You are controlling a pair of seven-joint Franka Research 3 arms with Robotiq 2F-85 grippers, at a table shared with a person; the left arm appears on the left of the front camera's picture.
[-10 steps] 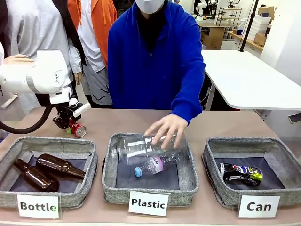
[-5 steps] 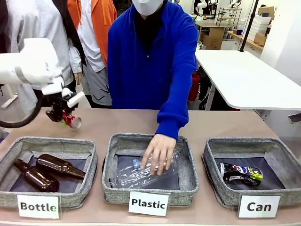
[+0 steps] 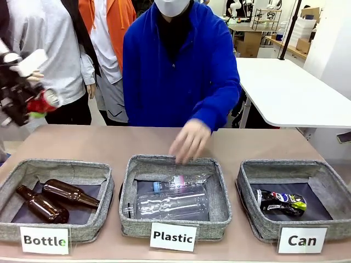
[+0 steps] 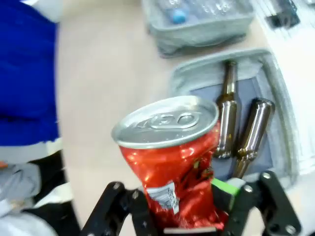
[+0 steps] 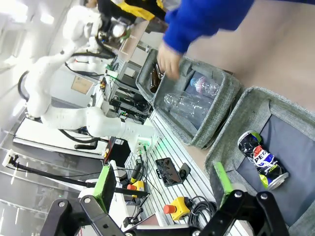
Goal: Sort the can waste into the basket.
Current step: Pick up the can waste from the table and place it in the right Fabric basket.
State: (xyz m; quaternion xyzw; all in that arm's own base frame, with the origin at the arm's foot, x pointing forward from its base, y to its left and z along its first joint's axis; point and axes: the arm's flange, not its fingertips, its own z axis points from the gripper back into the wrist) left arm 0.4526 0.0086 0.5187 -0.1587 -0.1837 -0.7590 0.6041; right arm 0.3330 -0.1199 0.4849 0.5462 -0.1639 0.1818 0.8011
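Dented red can [image 4: 170,162], silver top

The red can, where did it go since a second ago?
The left gripper, shut on the red can, lifted it off the table up and to the left. The person's hand let go of a clear bottle in the Plastic basket and pulled back. The brown bottles and black can stayed put.
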